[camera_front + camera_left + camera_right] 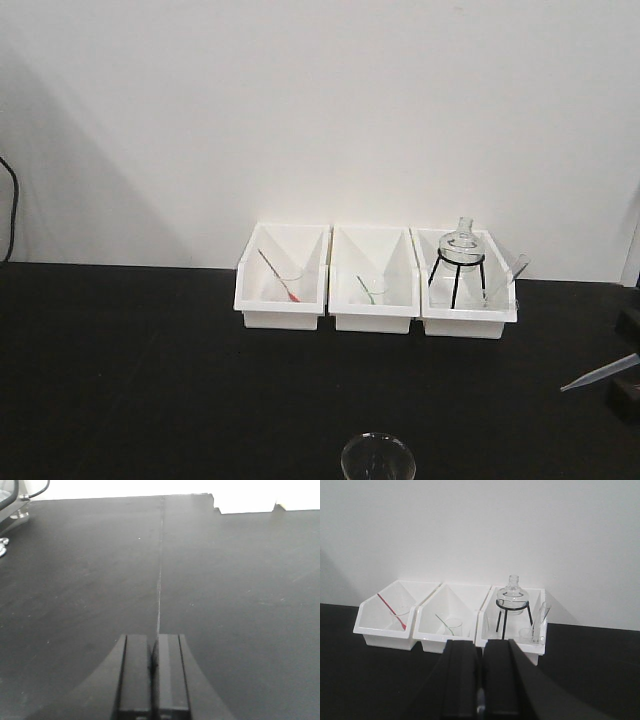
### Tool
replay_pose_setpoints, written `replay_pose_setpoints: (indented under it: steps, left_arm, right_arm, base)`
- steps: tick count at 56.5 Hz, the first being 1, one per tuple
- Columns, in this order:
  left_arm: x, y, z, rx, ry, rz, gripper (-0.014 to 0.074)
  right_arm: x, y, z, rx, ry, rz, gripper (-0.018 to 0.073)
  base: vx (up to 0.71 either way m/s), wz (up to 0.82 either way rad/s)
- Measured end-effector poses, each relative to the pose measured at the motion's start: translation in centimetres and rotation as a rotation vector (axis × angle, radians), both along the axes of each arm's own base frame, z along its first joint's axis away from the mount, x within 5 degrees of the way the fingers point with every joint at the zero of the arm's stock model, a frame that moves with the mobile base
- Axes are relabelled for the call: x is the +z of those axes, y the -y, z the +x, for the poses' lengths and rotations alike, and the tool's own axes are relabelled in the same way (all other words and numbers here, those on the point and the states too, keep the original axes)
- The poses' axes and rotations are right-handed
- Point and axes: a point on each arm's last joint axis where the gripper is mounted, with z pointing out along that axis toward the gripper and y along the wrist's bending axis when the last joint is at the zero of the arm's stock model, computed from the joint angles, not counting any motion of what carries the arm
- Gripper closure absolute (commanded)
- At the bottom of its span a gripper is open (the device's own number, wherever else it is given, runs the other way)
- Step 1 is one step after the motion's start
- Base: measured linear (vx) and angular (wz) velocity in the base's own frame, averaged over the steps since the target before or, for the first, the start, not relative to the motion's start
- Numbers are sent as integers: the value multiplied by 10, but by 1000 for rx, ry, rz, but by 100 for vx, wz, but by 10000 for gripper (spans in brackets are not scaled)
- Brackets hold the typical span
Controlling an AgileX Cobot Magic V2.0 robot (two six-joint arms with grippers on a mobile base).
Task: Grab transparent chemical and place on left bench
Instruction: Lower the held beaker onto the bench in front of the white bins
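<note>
Front-facing view: clear pipette (600, 374) juts in from the right over the black bench (150, 380). Right gripper (481, 647) pinches it; left gripper (152, 642) is pressed together.

Nothing readable in any of the views, tbh. No print, label or number shows on the three white plastic bins (373, 318), the matte black countertop (150, 370) or the clear round glass flask (461, 243).
</note>
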Motion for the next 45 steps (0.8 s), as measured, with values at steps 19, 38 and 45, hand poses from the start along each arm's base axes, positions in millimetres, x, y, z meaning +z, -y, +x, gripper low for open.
replay_pose_setpoints:
  steps: [19,38,45]
  left_arm:
    - [0,0,0,0,0,0,600]
    - [0,0,0,0,0,0,600]
    - [0,0,0,0,0,0,600]
  right_arm:
    - [0,0,0,1,1,0,559]
    - [-3,-8,10,84,12,129,559]
    - [-21,-24,31,265,-32,158,559]
  base:
    - [0,0]
    - [0,0]
    - [0,0]
